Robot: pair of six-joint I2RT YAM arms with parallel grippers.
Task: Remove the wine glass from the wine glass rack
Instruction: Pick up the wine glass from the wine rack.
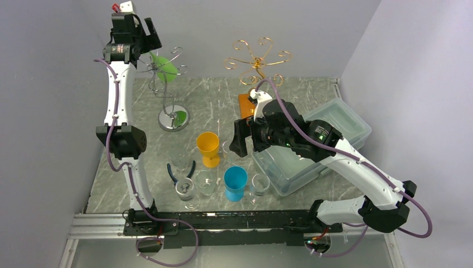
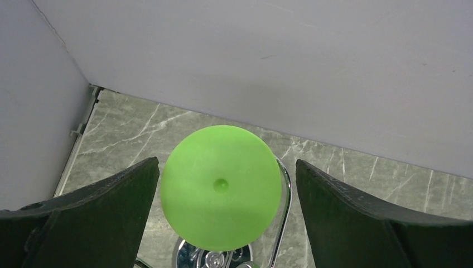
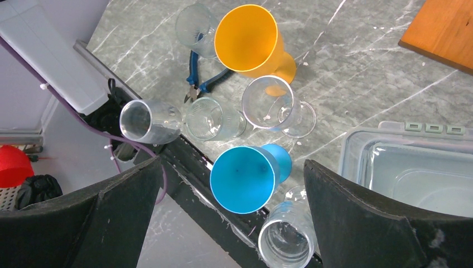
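A green wine glass [image 1: 165, 67] hangs upside down on the silver wire rack [image 1: 173, 118] at the back left. My left gripper [image 1: 148, 43] is raised beside the top of that rack. In the left wrist view the glass's round green foot [image 2: 221, 187] sits between my open left gripper [image 2: 227, 163]; the left finger is nearly at its edge and a gap shows on the right. A chrome rack arm [image 2: 286, 190] curves past the foot. My right gripper [image 1: 240, 139] [image 3: 232, 163] hangs open over the cups, holding nothing.
An empty gold rack [image 1: 257, 58] stands at the back centre with an orange board [image 1: 245, 103] at its foot. A yellow cup [image 1: 208, 146], a blue cup [image 1: 235, 181], several clear glasses and blue pliers [image 1: 177, 173] sit near the front. A clear plastic bin [image 1: 329, 134] lies on the right.
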